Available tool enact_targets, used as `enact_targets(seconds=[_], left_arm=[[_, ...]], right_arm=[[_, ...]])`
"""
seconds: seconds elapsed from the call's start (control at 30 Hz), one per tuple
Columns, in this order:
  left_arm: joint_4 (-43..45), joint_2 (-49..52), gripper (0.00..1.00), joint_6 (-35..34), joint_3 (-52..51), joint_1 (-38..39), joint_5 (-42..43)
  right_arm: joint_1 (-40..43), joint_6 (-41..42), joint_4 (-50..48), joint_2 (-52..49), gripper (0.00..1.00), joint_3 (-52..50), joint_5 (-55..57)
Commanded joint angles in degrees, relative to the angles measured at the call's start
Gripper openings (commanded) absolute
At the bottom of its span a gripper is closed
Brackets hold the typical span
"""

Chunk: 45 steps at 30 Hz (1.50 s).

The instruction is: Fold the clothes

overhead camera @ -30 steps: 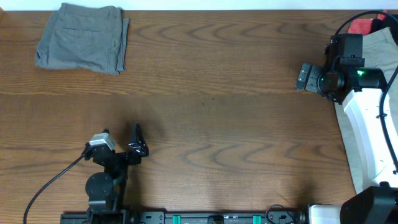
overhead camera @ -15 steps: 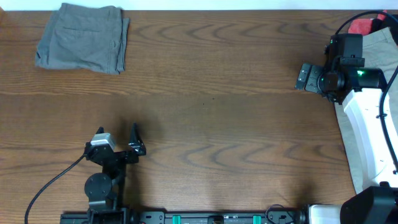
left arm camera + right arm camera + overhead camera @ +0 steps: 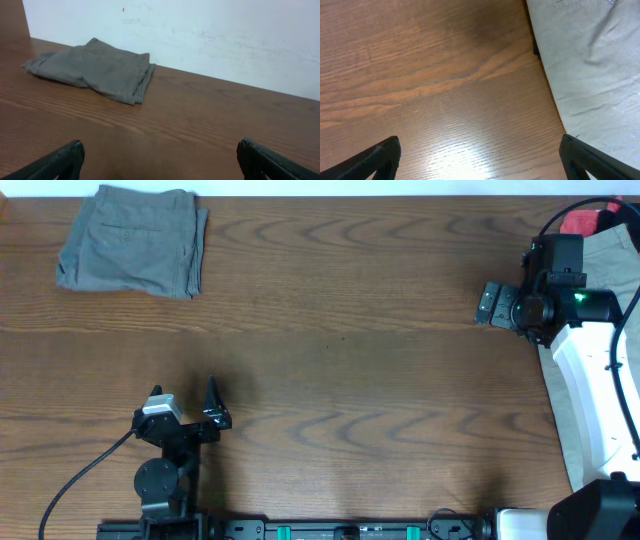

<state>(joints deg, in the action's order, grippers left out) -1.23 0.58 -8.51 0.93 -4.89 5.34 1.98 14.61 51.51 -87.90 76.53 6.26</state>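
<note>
On the far left corner of the brown wooden surface (image 3: 350, 360) lie the grey shorts (image 3: 133, 240). They are folded into a small flat pile. Nothing touches them. The left wrist view shows the grey shorts (image 3: 92, 70) close to a white wall (image 3: 200, 35), with bare wood all around them.

Well away from them, near the front edge, sits the left tool (image 3: 185, 402). It points toward the grey shorts. Its two black fingers (image 3: 60, 160) stand wide apart at the bottom corners of the left wrist view, and they hold nothing. Only bare wood shows between them. A black cable (image 3: 80, 480) runs from the left arm down to the front edge.

Over on the right side lie the beige shorts (image 3: 615, 265). They are spread out along the right edge, and the white right arm covers part of them. A small red thing (image 3: 580, 222) shows at the far right corner, just behind the beige shorts.

The right tool (image 3: 492, 304) is just to the left of the beige shorts and looks down at the wood. In the right wrist view the beige shorts (image 3: 590, 65) fill the top right part, with soft wrinkles in the cloth. The right tool's fingers (image 3: 375, 160) are spread wide too. They grip nothing and do not touch the cloth.
</note>
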Motion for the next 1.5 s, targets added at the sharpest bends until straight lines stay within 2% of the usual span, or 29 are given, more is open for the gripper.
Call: enact_targets(seconds=[0.0,0.83,0.97,1.47], left_arm=[[-2.29,-0.35,0.98,1.18,-0.7,-0.35,1.05],[-2.29,-0.35,0.98,1.18,-0.7,-0.35,1.05],[-2.29,-0.35,0.98,1.18,-0.7,-0.35,1.05],[-2.29,-0.35,0.98,1.18,-0.7,-0.35,1.05]], right_arm=[[-0.11,0.11,-0.04,-0.13,0.99,0.5,0.59],[-0.2,0.13,0.04,0.85,0.99,0.5,0.59],[-0.79,0.13,0.59,6.34,0.99,0.2,0.59],[-2.05,0.13,0.63,36.83,0.99,-0.07,0.59]])
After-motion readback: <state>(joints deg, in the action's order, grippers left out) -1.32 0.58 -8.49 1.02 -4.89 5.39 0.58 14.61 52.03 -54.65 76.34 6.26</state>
